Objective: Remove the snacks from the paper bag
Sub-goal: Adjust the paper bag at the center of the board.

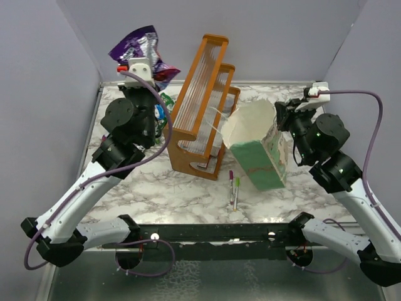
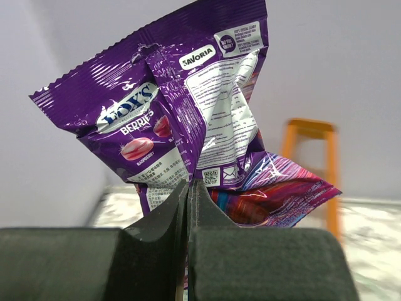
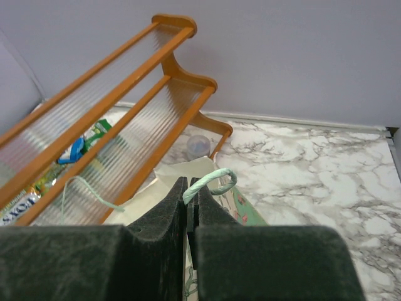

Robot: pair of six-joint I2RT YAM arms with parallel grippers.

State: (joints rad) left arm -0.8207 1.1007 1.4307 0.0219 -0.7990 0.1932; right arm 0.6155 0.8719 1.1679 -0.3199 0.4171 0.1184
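Observation:
My left gripper (image 1: pixel 141 63) is raised at the back left and shut on a purple foil snack packet (image 1: pixel 139 47); in the left wrist view the packet (image 2: pixel 182 106) stands above my closed jaws (image 2: pixel 189 188). The mint-green paper bag (image 1: pixel 258 150) stands open at centre right, cream inside. My right gripper (image 1: pixel 282 113) is shut on the bag's cord handle (image 3: pixel 213 182). More snacks (image 1: pixel 164 108) lie on the table behind the left arm, also seen through the rack in the right wrist view (image 3: pixel 75 149).
An orange wooden slatted rack (image 1: pixel 203 100) stands between the arms, just left of the bag. Two marker pens (image 1: pixel 234 185) lie on the marble table in front of the bag. Grey walls close in the back and sides.

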